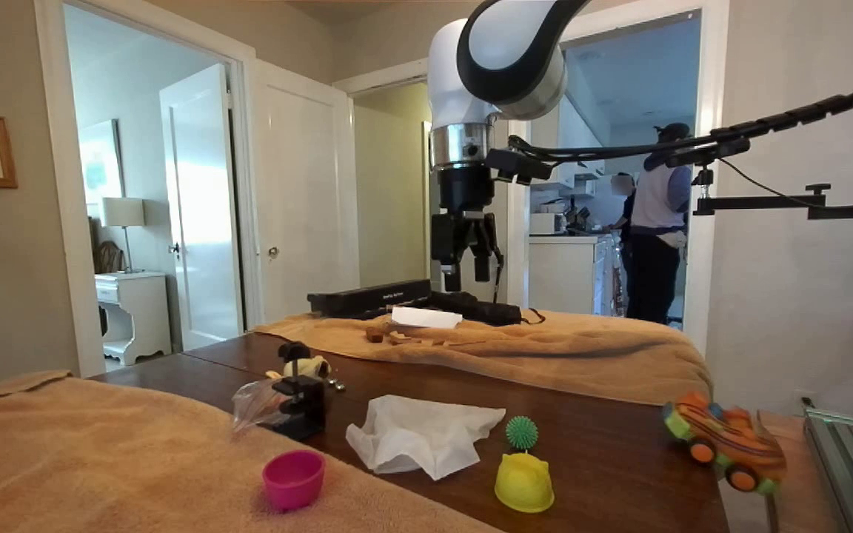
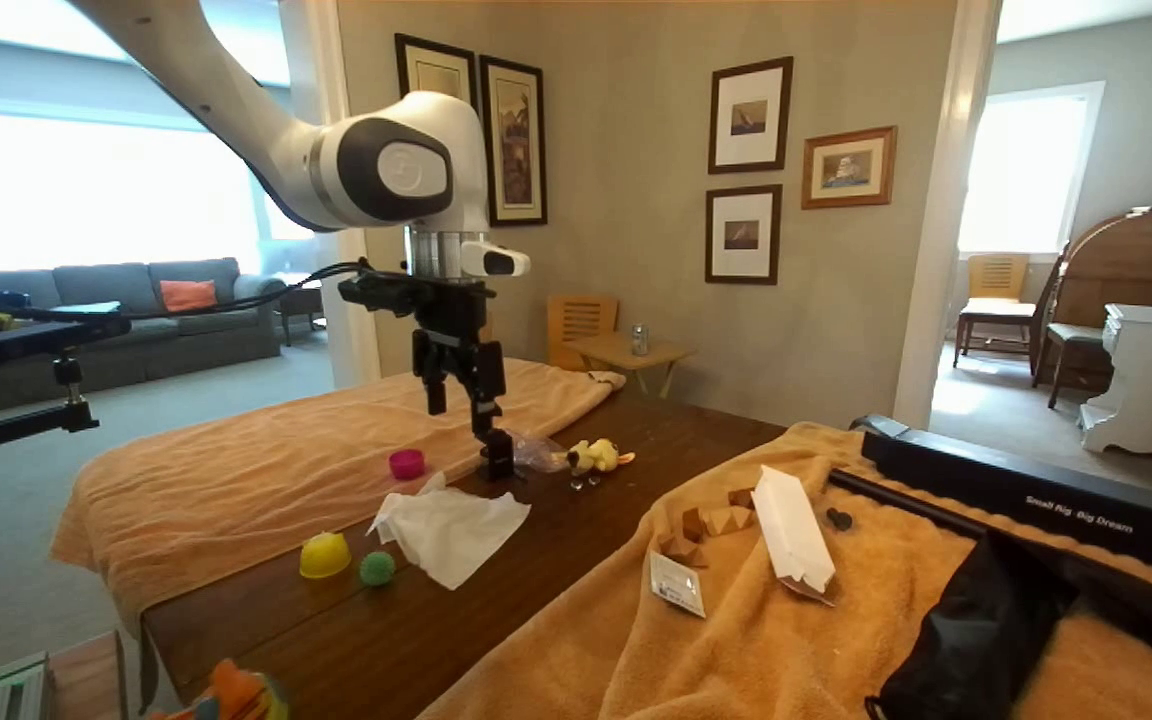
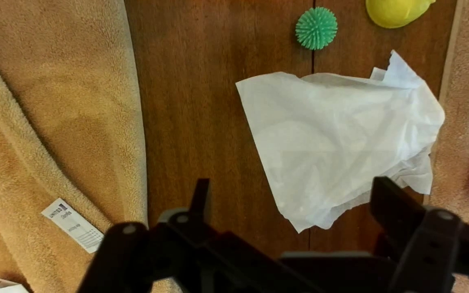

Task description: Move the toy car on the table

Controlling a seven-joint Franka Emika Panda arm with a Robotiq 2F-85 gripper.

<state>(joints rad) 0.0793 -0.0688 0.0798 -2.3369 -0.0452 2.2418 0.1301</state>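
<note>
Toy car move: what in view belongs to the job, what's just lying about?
For the job:
orange toy car with green trim
dark brown glossy wooden table
open black two-fingered pincer

Just lying about:
bright pink round cup
yellow dome-shaped cup
green spiky ball
crumpled thin white sheet
black clamp
long white box

Sort of place: a home.
Sitting area: a grey couch (image 2: 166, 350) with an orange cushion (image 2: 188, 294), on carpet (image 2: 16, 510), a wide bright window (image 2: 66, 180) behind it.
Walls (image 2: 626, 200): hung with framed pictures (image 2: 749, 118).
Side room: a white desk (image 1: 149, 303) with a shaded lamp (image 1: 123, 212) standing on it, wooden chairs (image 2: 996, 272) nearby, an open door (image 1: 201, 200) beside it.
Kitchen: seen through a doorway (image 1: 714, 222), white cupboards (image 1: 563, 274) and a person (image 1: 660, 200) standing.
Counter (image 1: 604, 444): a dark glossy wooden top, orange towels (image 2: 306, 440) spread over parts of it.
</note>
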